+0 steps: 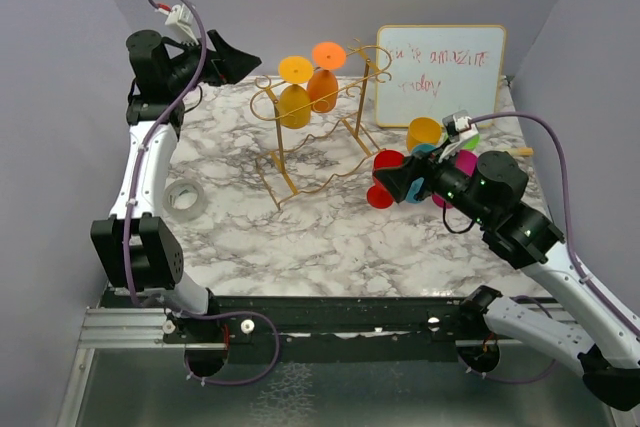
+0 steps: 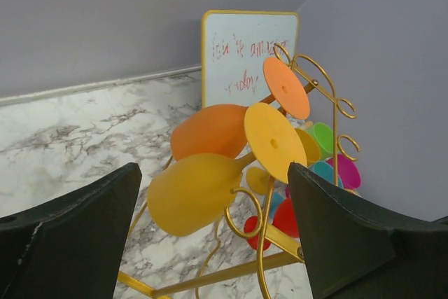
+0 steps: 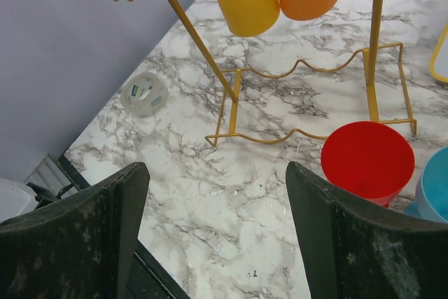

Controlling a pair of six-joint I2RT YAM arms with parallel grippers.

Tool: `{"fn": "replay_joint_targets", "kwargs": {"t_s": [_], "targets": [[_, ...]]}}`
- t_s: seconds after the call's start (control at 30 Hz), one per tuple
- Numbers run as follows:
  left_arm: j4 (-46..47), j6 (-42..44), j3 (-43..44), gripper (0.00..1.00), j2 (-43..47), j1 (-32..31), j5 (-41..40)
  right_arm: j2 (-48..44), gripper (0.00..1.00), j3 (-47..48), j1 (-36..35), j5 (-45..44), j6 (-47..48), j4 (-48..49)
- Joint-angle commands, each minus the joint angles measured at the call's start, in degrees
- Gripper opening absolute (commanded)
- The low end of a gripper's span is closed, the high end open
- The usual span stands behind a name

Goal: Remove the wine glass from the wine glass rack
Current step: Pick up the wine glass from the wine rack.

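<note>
Left wrist view shows the yellow wine glass [image 2: 192, 194] hanging upside down on the wine glass rack [image 2: 334, 113], its bowl low and its round foot caught up on the gold top rails. The orange wine glass [image 2: 210, 131] hangs the same way just behind it, and the two bowls look close enough to touch. From this camera the yellow glass's long axis slants from the bowl at lower left to the foot at upper right, and it lies straight ahead, framed by the gap between the fingers. The top external view shows both stems close to upright. It also shows the left gripper [image 1: 245, 57] raised to rail height at the rack's left end, pointing at the glasses, its jaws spread wide with nothing between them. The right gripper [image 3: 213, 180] is spread and empty too, but it sits a little lower, over the marble table [image 1: 330, 237] beside the red cup [image 3: 367, 160] and the other coloured cups, and it looks across at the bowls. The left arm seems the nearer and better lined up, with the yellow glass first in its path. Freeing the glass will likely mean sliding its foot along the rails and out, not pulling straight down. A whiteboard [image 1: 440, 74] stands behind the rack, and a roll of tape [image 1: 185, 198] lies well off to the left.
</note>
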State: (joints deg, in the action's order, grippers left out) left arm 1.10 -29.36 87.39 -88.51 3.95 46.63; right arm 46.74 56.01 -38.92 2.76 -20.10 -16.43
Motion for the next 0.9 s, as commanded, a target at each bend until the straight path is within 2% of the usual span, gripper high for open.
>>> {"fn": "replay_joint_targets", "kwargs": {"t_s": [0.0, 0.1, 0.27, 0.43, 0.53, 0.7, 0.87], "targets": [[-3.9, 1.6, 8.4, 0.85, -3.8, -1.3, 5.3, 0.5, 0.84, 1.3, 0.0, 1.6, -1.0, 0.0], [-10.2, 7.3, 13.2, 0.84, -5.9, -3.1, 1.9, 1.6, 0.85, 1.7, 0.0, 2.4, -1.1, -0.3], [-16.5, 10.6, 18.7, 0.83, -9.2, -5.5, 1.5, 2.3, 0.85, 1.7, 0.0, 2.9, -1.6, 0.1], [-20.3, 14.4, 21.0, 0.83, -11.0, -8.7, 0.0, 2.3, 0.85, 1.2, 0.0, 2.1, -1.4, 0.3], [-23.8, 16.8, 23.3, 0.82, -12.9, -10.4, -4.2, 2.4, 0.85, 1.3, 0.0, 1.4, -1.0, 0.0], [-24.8, 18.0, 24.2, 0.79, -14.4, -11.9, -6.6, 3.1, 0.85, 1.8, -0.1, 0.0, -0.5, -1.4], [-24.9, 18.8, 23.6, 0.73, -14.3, -12.1, -7.8, 4.0, 0.85, 2.1, 0.0, 0.0, 0.0, -1.8]]}}
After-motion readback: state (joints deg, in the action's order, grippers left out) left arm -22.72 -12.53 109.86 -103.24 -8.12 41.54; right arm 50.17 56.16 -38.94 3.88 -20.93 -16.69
